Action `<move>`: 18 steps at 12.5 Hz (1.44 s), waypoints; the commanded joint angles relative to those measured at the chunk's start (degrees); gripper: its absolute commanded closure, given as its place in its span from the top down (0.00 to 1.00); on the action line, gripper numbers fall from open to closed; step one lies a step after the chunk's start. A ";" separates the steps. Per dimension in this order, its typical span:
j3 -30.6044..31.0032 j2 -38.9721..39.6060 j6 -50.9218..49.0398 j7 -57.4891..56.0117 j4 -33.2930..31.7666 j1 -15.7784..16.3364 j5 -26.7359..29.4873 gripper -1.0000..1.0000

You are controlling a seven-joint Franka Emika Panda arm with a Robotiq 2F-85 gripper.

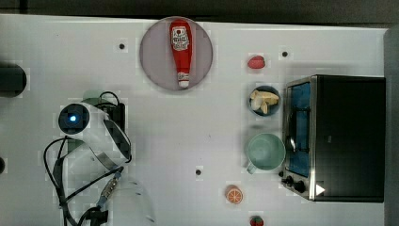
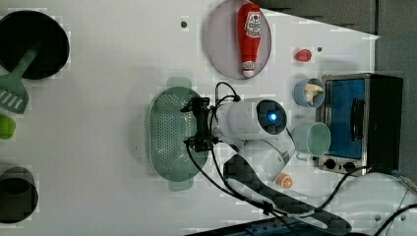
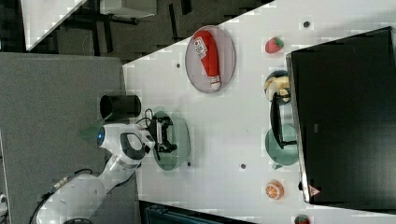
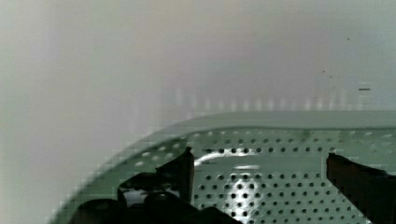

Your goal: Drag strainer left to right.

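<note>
Left view: pale mint-green perforated plastic strainer bowl (image 2: pixel 169 132) sits on the white counter (image 2: pixel 98 73), left of centre, apparently not dragged yet. Gripper (image 2: pixel 195 124) hangs over its right-hand rim in the left view; jaws spread nearly full width, gripping nothing, tips inside the bowl per the wrist view (image 4: pixel 261 182). Judgement: approach about done; hooking the rim and the whole drag remain. Towards the left view's right: lilac-grey round plate (image 2: pixel 216 44) carrying a red ketchup bottle (image 2: pixel 249 37), solid mint mug (image 2: pixel 312 138), toaster oven (image 2: pixel 361 123).

Robot lab mock kitchen: white table (image 1: pixel 211 141) with toaster oven (image 1: pixel 339 136), ketchup bottle (image 1: pixel 181 49), toy fruit (image 1: pixel 234 194).
</note>
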 commanded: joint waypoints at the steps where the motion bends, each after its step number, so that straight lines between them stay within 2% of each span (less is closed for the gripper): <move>1: -1.11 -2.22 0.04 0.79 -1.52 -2.17 0.13 1.00; 8: -1.29 -6.67 0.42 -8.97 -7.66 -8.46 0.06 1.00; 12: -2.07 -7.32 1.01 -12.15 -8.56 -12.07 0.05 1.00; 18: -4.74 -8.54 1.01 -19.42 -9.81 -15.78 0.06 1.00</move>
